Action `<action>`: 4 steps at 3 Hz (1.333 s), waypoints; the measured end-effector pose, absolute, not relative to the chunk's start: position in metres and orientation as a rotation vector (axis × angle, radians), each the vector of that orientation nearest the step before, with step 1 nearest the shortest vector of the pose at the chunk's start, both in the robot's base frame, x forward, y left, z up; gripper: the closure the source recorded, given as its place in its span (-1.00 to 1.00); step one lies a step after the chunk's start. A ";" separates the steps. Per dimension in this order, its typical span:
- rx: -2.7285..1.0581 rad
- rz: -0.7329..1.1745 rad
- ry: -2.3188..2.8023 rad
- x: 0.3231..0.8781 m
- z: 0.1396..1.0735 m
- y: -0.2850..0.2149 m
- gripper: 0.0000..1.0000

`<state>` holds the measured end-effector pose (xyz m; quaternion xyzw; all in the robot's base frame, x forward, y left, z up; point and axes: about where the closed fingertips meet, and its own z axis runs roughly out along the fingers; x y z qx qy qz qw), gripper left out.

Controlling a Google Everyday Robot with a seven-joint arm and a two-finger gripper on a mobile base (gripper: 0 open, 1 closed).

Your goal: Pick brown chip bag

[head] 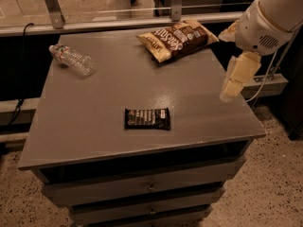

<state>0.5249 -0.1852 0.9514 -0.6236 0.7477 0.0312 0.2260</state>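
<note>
The brown chip bag (177,39) lies flat at the far right of the grey table top (109,89). It has a dark brown middle with white lettering and cream-yellow ends. My gripper (236,78) hangs from the white arm (270,18) over the table's right edge. It is to the right of the bag, nearer to me, and apart from it. It holds nothing that I can see.
A small flat dark-brown bar wrapper (147,118) lies near the table's front middle. A clear plastic water bottle (71,59) lies on its side at the far left. A metal rail and glass (118,22) run behind the table. Drawers (147,186) sit below the top.
</note>
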 end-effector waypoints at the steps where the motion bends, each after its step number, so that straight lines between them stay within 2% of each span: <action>1: -1.663 0.215 1.948 0.594 0.930 -0.151 -1.00; 2: -1.601 0.280 1.833 0.660 0.911 -0.119 -1.00; 4: -1.461 0.248 1.718 0.767 0.905 -0.105 -1.00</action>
